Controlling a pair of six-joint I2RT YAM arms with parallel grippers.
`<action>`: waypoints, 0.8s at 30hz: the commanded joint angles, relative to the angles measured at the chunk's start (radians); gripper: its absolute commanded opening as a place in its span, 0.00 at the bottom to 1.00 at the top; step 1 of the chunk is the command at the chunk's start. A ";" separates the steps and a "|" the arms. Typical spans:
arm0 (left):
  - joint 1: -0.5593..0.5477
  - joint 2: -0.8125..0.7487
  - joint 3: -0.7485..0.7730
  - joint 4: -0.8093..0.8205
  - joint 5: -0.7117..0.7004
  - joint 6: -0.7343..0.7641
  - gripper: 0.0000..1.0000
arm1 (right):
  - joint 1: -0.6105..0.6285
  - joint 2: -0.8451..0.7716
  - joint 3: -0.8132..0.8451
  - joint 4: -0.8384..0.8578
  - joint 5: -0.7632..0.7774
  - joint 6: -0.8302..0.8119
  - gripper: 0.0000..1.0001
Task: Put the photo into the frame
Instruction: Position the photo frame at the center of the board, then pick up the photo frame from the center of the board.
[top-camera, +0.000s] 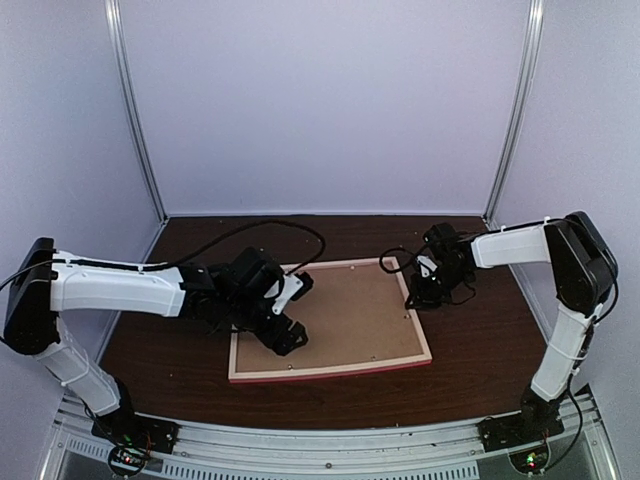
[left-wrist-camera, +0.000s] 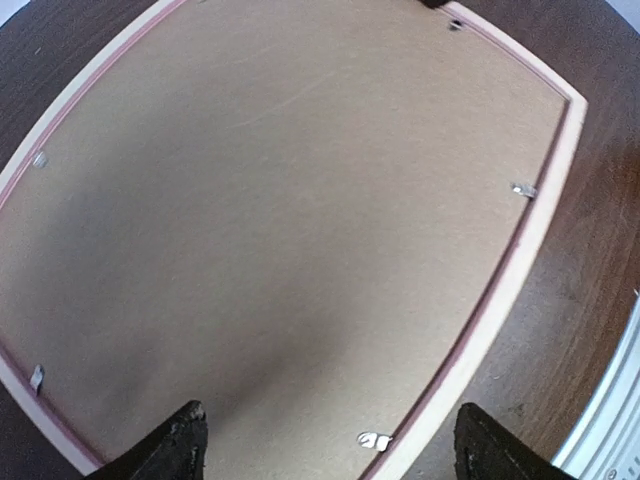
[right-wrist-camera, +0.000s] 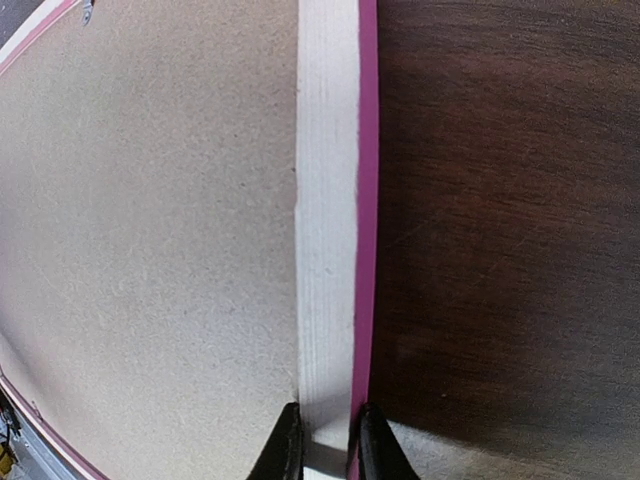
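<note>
A: Where's the frame (right-wrist-camera: 327, 200)?
B: Flat, face down on the dark woodgrain table (right-wrist-camera: 500, 250), rough brown backing board (top-camera: 350, 315) set inside, small metal tabs (left-wrist-camera: 523, 189) at its edge.
A: Anything gripped?
B: The left gripper (left-wrist-camera: 332, 440) is spread wide above the board; the right gripper (right-wrist-camera: 325, 440) is apparently nipping the pale wooden rim.

frame (top-camera: 330, 372) 1 | backing board (top-camera: 350, 315) 1 | table (top-camera: 480, 365) 1 | robot arms (top-camera: 110, 285) 2

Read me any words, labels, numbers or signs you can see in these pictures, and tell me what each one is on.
No readable text in any view: none on the frame, the brown backing board, the table, the left arm or the right arm.
</note>
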 joint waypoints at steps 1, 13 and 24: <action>-0.077 0.090 0.075 0.066 0.053 0.157 0.85 | -0.017 0.017 -0.003 0.013 0.026 0.010 0.12; -0.179 0.266 0.193 0.062 0.027 0.238 0.79 | -0.005 -0.182 -0.114 -0.025 0.023 -0.013 0.42; -0.185 0.281 0.191 0.058 -0.031 0.213 0.80 | 0.084 -0.301 -0.266 -0.055 0.102 -0.005 0.47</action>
